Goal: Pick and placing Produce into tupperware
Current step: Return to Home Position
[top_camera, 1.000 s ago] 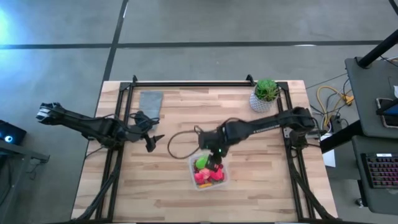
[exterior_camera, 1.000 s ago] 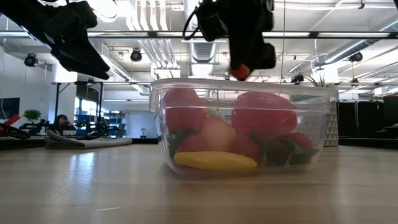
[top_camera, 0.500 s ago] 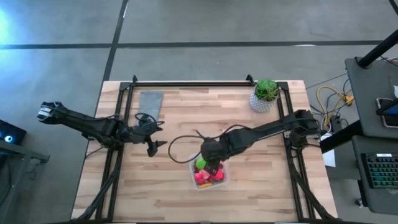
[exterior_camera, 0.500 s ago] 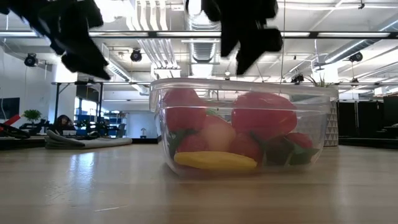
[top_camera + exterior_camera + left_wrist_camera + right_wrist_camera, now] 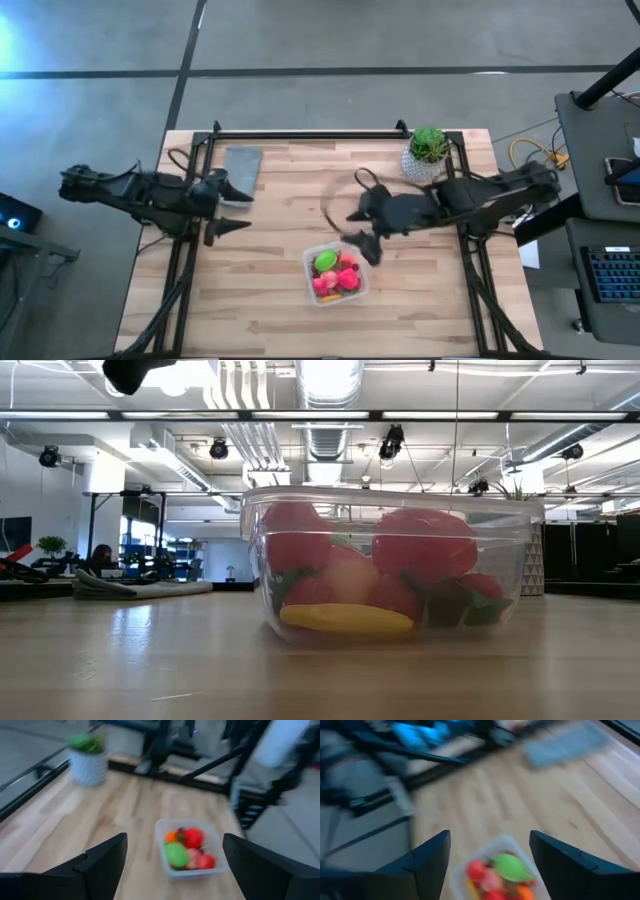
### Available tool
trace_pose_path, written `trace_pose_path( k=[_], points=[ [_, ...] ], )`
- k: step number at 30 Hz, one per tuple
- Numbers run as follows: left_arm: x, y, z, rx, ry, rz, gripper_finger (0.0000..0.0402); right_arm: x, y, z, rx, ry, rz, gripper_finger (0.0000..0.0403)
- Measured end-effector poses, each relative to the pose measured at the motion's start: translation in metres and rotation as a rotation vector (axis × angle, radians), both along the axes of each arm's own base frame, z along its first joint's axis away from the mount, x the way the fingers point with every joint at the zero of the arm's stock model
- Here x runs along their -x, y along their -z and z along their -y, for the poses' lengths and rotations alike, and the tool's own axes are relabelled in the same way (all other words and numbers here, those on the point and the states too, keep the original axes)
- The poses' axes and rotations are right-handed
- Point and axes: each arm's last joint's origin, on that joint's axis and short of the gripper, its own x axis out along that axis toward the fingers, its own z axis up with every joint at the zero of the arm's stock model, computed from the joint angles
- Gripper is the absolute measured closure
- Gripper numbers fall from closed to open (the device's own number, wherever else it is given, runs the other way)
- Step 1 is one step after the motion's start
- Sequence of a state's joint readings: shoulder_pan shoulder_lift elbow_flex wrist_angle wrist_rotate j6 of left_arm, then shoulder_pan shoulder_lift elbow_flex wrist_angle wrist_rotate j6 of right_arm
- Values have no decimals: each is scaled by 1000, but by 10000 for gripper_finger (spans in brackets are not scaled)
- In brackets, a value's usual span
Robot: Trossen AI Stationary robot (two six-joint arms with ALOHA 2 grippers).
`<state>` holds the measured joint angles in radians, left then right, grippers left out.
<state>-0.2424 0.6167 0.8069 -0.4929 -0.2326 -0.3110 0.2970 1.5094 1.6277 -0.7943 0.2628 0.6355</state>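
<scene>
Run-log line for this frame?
step: return home | left gripper: open, empty, over table left side | right gripper: open, empty, beside tupperware | produce: inside tupperware

Left arm (image 5: 130, 190) and right arm (image 5: 490, 192) — matte black, jointed — trail looped black cables (image 5: 362, 175); fingers (image 5: 100, 865) broad, wedge-shaped.

The tupperware (image 5: 310, 263) sits on the table (image 5: 260, 300) about midway across its width, in the half toward the high view's lower edge, with the produce (image 5: 335, 276) piled inside it. The potted plant (image 5: 427, 152) stands in the far right corner. The cloth (image 5: 242, 162) lies flat by the far edge on the left side, well apart from the plant. The right gripper (image 5: 362, 236) hangs just beyond the tupperware's far right corner. The left gripper (image 5: 232, 210) is off to the tupperware's left, by the cloth's nearer end.
</scene>
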Motion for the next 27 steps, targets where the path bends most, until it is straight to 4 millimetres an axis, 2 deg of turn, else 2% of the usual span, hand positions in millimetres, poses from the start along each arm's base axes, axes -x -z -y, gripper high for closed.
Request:
trace_pose_path(
  k=[3, 5, 11, 14, 16, 19, 22, 27],
  points=[
    [7, -1, 0, 16, 48, 45, 88, 7, -5, -2, 4, -106, 108, 140],
    [8, 7, 0, 24, 51, 42, 88, 10, 5, -1, -36, -149, 142, 138],
    [1, 34, 5, 107, 180, 239, 88, -1, 75, -2, -251, -363, 364, 134],
    [-2, 50, 6, 110, 178, 245, 88, 8, 97, 10, -323, -359, 390, 137],
    [-2, 55, 3, 106, 153, 210, 88, 21, 105, 19, -336, -319, 361, 138],
    [6, 55, -3, 97, 117, 171, 88, 48, 100, 30, -334, -302, 407, 139],
    [23, 46, -10, 90, 80, 210, 88, 81, 91, 40, -293, -242, 485, 136],
    [52, 45, -17, 97, 37, 286, 88, 128, 98, 52, -245, -133, 539, 131]
  ],
)
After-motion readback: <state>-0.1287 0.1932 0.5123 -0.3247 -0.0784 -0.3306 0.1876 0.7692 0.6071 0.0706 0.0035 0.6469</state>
